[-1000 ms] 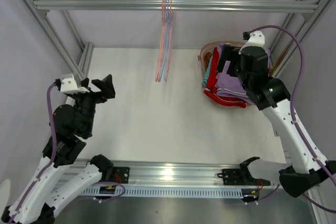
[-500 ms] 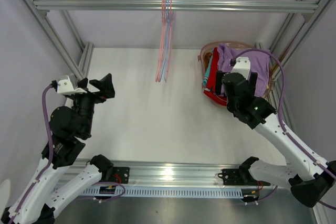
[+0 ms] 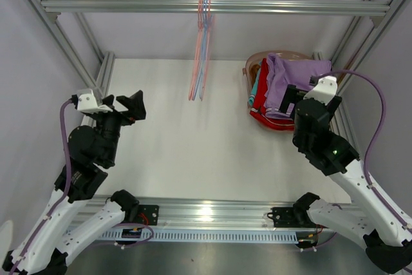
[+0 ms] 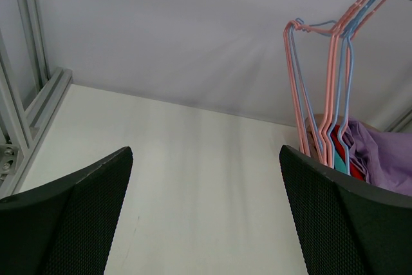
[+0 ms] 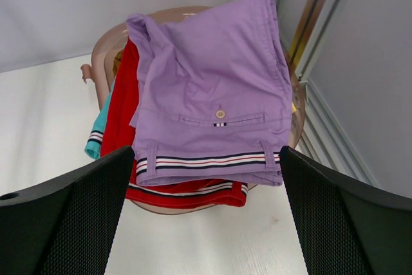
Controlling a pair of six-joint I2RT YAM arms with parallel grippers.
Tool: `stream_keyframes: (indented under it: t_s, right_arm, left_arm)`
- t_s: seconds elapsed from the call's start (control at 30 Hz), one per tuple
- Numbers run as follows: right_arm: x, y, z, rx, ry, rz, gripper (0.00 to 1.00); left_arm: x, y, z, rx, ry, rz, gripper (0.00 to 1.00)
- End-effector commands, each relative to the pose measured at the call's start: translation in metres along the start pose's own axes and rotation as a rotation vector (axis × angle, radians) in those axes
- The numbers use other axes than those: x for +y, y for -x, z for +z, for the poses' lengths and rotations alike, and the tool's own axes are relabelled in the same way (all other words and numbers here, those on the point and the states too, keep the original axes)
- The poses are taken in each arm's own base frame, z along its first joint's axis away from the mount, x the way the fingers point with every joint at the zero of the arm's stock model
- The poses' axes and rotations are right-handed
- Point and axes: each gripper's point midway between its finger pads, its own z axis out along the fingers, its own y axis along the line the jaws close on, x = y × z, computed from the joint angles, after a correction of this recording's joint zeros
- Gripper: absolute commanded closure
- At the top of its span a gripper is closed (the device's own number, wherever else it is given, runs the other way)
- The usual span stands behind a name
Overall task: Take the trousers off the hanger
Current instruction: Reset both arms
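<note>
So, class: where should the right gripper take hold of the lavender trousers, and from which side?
Probably the striped waistband of the lavender trousers, approached from the near side: that thick edge lies uncovered on top, facing the right gripper.

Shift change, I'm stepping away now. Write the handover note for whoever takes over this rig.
The left gripper is open and empty, over the left of the table.
The right gripper is open and empty, facing the tub.
The hangers hang bare on the rail.
In the tub, the lavender trousers lie on top, the red trousers beneath, and the teal trousers at the left edge. Anything lower is hidden.
Done: nothing yet; no hanger holds trousers.
Left: probably hanging the trousers.
</note>
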Motion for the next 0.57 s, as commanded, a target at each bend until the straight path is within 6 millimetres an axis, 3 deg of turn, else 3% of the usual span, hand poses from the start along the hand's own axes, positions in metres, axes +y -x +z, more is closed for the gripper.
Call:
stream_keyframes:
  t_s: [0.0,0.27,0.53]
  right_arm:
    - [-0.0096,0.0086,0.0006,-0.044,-0.064,0.042,0.01]
    - [-0.0104,0.0155,-0.0080,-0.082,-0.010,0.098,0.00]
    - [-0.0048,0.0103,-0.0047,-0.061,-0.008,0.084,0.01]
  left_arm:
    - [-0.0098,-0.0039,0.0044,0.020,-0.037,-0.020,0.01]
    - [-0.0081,-0.0073,0.0071,0.024,-0.027,0.008,0.01]
    - [-0.0081,-0.0051,0.0065,0.016,-0.030,0.010,0.01]
